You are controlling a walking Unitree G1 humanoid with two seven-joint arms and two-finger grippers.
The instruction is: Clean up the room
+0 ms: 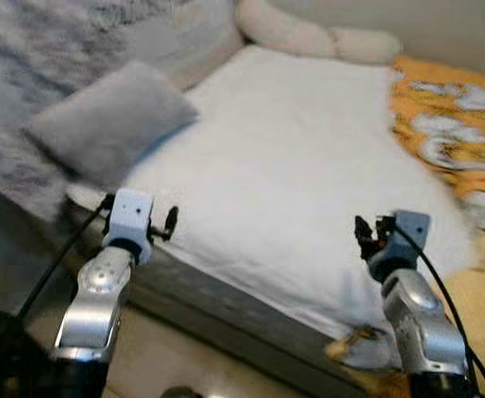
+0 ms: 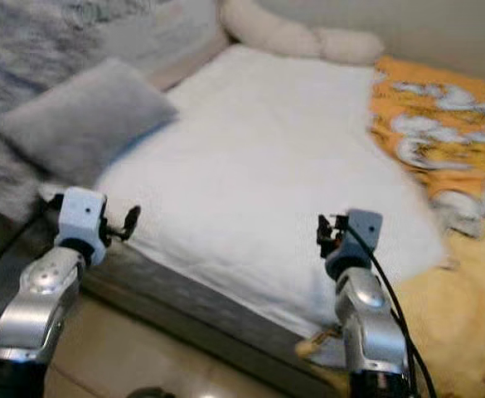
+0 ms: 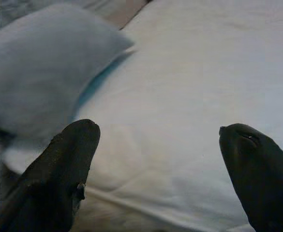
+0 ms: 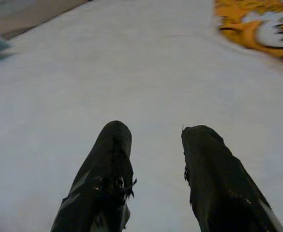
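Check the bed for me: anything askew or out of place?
Yes. The grey pillow lies crooked, overlapping the left edge of the white duvet. The orange blanket is spread flat on the right side. Both grippers, left and right, hover open at the near edge.

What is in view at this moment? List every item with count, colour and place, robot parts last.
white cover: 1, white, spread over the middle of the bed.
grey pillow: 1, grey, on the bed's left part, overlapping the white cover's edge.
grey blanket: 1, mottled grey, far left of the bed.
cream bolster: 1, cream, along the far end of the bed.
orange blanket: 1, orange with pale pattern, right of the white cover.
bed frame: 1, dark grey, near edge.
floor: pale, below the frame.
left gripper: 1, black fingers apart, at the bed's near-left edge.
right gripper: 1, black fingers apart, over the white cover's near-right part.
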